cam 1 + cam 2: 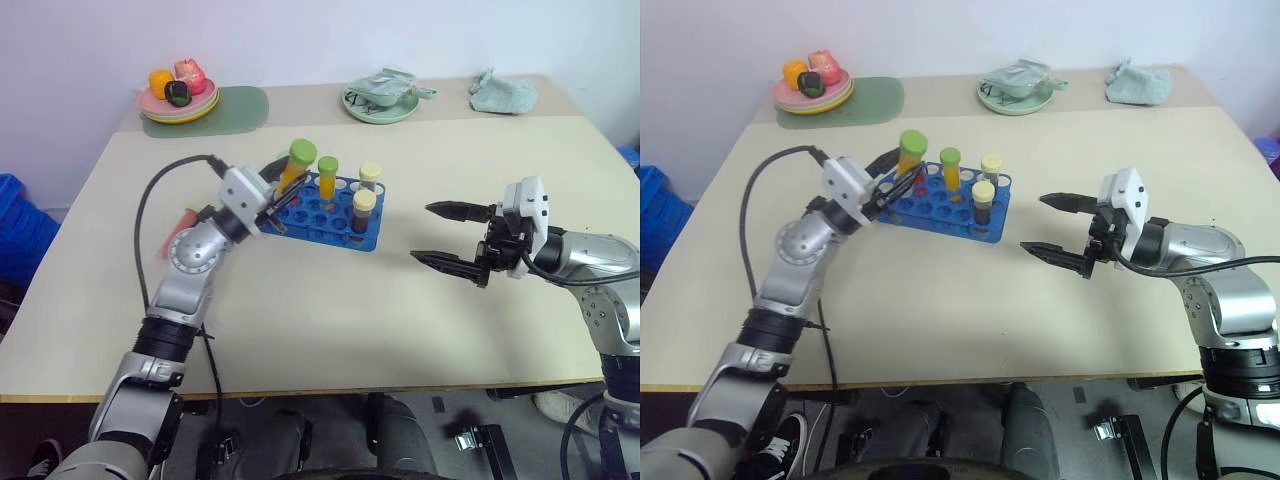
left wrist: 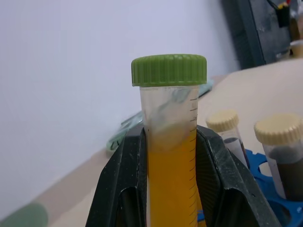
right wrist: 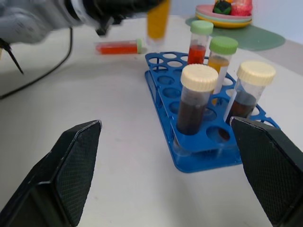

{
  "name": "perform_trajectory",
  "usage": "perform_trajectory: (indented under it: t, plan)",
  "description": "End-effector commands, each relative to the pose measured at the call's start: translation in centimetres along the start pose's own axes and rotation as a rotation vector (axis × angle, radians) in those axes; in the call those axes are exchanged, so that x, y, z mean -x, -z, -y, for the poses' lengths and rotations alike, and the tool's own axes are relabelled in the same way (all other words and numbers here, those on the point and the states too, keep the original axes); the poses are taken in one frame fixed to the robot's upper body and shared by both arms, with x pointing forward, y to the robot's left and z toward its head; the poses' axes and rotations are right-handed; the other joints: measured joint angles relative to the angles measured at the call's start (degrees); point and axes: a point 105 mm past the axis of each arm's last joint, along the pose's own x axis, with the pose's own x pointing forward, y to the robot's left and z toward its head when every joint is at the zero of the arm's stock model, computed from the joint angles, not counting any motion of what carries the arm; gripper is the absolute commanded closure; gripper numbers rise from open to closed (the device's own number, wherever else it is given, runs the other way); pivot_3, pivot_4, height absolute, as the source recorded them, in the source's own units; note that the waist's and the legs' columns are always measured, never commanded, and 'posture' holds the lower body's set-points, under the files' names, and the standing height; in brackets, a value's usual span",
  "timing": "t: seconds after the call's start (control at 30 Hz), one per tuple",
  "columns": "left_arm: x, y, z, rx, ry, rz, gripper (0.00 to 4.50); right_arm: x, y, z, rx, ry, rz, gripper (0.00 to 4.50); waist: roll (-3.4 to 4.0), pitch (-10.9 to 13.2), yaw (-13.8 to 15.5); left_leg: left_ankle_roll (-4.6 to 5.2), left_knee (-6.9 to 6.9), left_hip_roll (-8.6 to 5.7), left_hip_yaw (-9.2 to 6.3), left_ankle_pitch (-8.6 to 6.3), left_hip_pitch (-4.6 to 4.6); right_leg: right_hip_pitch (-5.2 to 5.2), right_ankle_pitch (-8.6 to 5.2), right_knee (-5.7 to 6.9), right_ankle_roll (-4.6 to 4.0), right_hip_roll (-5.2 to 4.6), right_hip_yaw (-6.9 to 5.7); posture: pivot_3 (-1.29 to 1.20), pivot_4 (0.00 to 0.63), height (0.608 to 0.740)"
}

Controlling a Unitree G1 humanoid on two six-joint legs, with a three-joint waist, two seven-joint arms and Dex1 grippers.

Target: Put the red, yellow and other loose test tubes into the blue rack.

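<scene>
Nearest us, our left gripper [image 1: 277, 204] pinches a yellow tube [image 1: 294, 168] above the blue rack [image 1: 330, 213], which already holds four tubes; a red tube [image 3: 119, 47] lies loose on the table beside it, so we judge two remain. Rightward, our right gripper [image 1: 447, 236] hangs spread and empty above the beige table [image 1: 400, 320], with plates [image 1: 180, 105] and cloths [image 1: 503, 92] by the pale wall.

surface: beige table [image 1: 330, 300] | on it: blue rack [image 1: 330, 215], red tube [image 3: 118, 47] lying, green mat [image 1: 235, 105], cloth [image 1: 503, 93]
</scene>
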Motion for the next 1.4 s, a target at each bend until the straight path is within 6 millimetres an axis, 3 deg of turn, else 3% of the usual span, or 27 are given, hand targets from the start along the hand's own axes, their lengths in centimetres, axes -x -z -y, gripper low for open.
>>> perform_trajectory:
  t: [0.03,0.53,0.8,1.13,1.4]
  plan:
    - [-0.7,-0.5,-0.2,-0.065,-0.033,0.045,3.7,1.0,-1.0,0.2,0.035,0.025,0.008,0.0,-0.01,0.0,0.0,0.0,0.0,0.0,0.0,0.0,0.0,0.0,0.01,0.0,0.01,0.0,0.0,0.0,0.15,0.74]
    - [-2.2,-0.1,1.9,-0.029,-0.036,0.052,3.7,1.6,-0.9,0.0,0.026,0.046,-0.011,0.0,-0.01,0.0,0.0,0.02,0.01,0.0,0.0,-0.01,0.0,-0.01,0.02,0.01,0.04,0.0,0.0,0.0,0.15,0.74]
    - [-2.4,0.6,3.2,0.036,-0.018,0.047,3.7,1.6,-0.9,0.0,0.028,0.05,-0.016,0.0,-0.01,0.0,0.0,0.02,0.02,0.0,0.0,-0.01,0.0,0.0,0.02,0.0,0.04,0.0,0.0,0.0,0.15,0.74]
    - [-2.2,2.0,3.5,0.114,-0.054,0.014,3.7,1.8,-1.0,0.3,0.039,0.059,-0.022,0.0,-0.01,0.0,0.0,0.02,0.01,0.0,0.0,-0.01,0.01,0.0,0.02,0.0,0.04,0.01,0.0,0.0,0.15,0.74]
    - [-2.2,2.6,5.1,0.167,-0.022,0.005,3.7,1.9,-1.1,0.4,0.046,0.066,-0.022,0.0,-0.01,0.0,0.0,0.02,0.02,0.0,0.0,-0.01,0.0,0.0,0.02,0.0,0.04,0.01,0.0,0.0,0.15,0.74]
